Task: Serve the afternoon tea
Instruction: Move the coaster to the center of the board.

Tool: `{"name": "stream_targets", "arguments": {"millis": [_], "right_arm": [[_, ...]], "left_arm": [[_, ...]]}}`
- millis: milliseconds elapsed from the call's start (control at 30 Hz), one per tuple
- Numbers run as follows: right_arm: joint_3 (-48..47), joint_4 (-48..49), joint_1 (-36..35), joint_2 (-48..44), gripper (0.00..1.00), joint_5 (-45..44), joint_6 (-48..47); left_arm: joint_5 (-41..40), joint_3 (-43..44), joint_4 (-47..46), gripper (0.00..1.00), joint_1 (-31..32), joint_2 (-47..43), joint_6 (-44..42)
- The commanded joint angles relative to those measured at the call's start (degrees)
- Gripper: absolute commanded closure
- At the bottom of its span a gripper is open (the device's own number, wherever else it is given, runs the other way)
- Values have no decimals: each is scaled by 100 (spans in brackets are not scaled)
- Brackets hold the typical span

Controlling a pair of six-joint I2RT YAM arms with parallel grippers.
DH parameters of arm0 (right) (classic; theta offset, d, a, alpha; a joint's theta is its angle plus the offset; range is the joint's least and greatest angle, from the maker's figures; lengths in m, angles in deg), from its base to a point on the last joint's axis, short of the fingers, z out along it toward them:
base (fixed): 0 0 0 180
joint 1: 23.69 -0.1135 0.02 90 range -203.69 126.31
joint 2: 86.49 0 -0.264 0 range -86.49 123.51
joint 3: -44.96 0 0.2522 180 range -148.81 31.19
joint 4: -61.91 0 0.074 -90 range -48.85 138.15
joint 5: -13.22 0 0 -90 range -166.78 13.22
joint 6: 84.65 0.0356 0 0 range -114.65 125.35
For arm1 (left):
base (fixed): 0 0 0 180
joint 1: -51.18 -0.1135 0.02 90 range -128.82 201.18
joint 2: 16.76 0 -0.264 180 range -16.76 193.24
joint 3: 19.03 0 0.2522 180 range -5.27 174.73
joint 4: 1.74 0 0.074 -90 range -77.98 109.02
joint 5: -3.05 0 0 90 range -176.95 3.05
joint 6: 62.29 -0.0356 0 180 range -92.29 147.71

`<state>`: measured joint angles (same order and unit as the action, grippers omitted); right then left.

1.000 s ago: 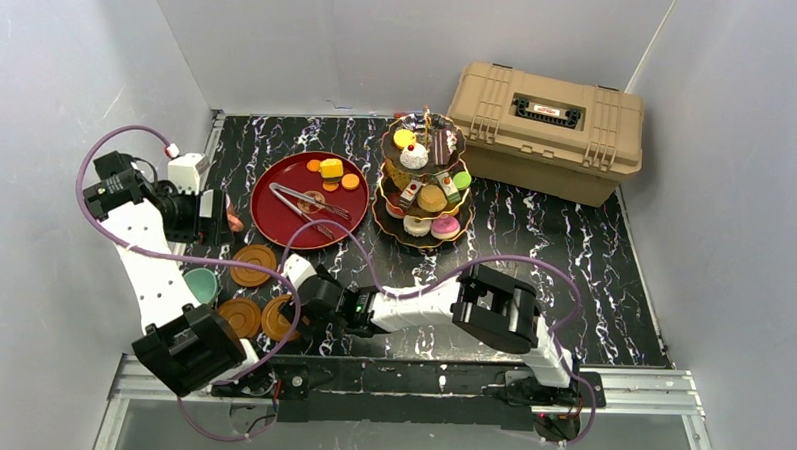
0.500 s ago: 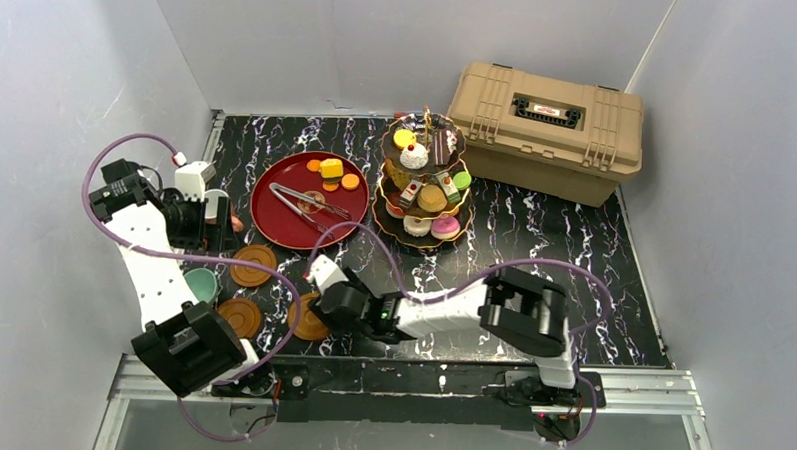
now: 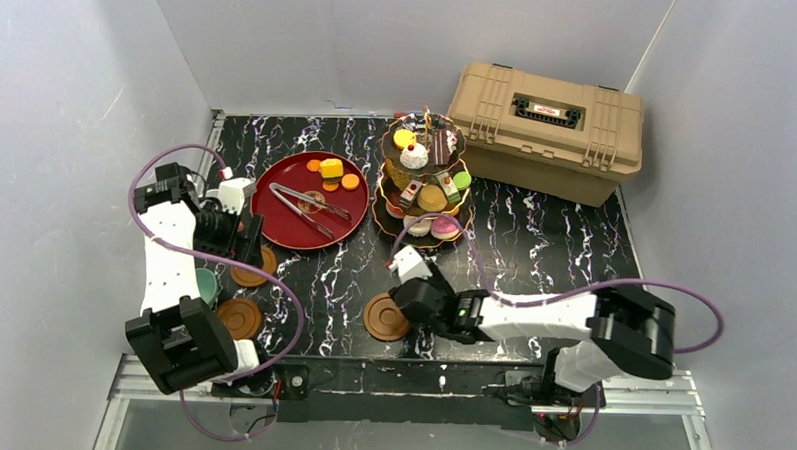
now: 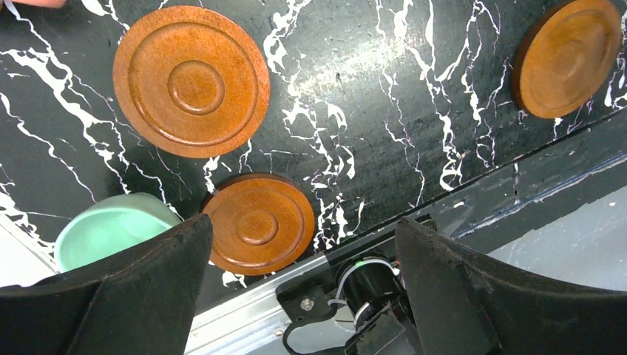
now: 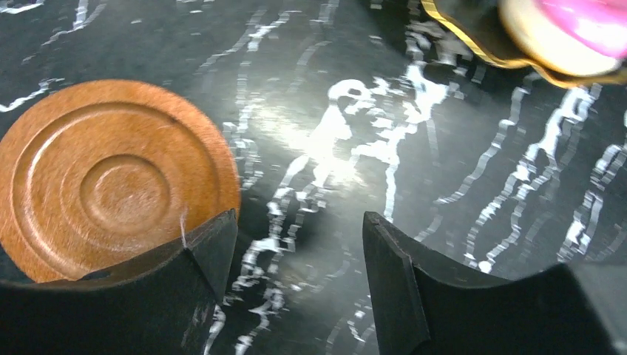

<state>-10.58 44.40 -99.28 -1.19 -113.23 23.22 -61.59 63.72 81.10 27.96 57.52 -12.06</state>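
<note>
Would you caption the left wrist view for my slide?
Open left jaws over three round brown saucers and a teal cup on black marble tabletop.

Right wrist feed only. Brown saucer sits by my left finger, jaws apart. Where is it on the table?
Observer: On the top camera, that centre saucer lies flat near the front edge of the table, in front of the three-tier stand.
Operator: Other saucers?
Observer: Two, far left. The near-left saucer sits beside the teal cup, and the other saucer lies just behind it.
Operator: Left gripper busy?
Observer: No. The left gripper is open and empty, hovering over those two.
</note>
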Motion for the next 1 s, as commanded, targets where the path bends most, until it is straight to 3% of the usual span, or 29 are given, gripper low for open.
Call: {"name": "stream_targets", "arguments": {"millis": [0,233,367,467,700,800,967], "right_arm": [[214,-353,217,-780,29,-321,224],[-1184,146,220,-378,26,-2,-412],[-2233,762,220,633,24,571,-648],[-3206,1092,213,1681,22,935,-765],[-5888,1021,123,4173,18,1260,-1122],[-6715,905,114,4771,17,1270,-1225],[-7332,915,115,5365,16,1196,-1474]], "left_arm": [[-146,64,-167,9,154,142,262],[-254,476,-120,10,247,280,434],[-1018,235,-559,11,270,267,270],[-563,611,-246,11,-47,557,345],[-563,1164,-135,12,-218,668,496],[-585,1228,-110,11,-369,699,426],[-552,1482,119,12,-750,1000,157]]}}
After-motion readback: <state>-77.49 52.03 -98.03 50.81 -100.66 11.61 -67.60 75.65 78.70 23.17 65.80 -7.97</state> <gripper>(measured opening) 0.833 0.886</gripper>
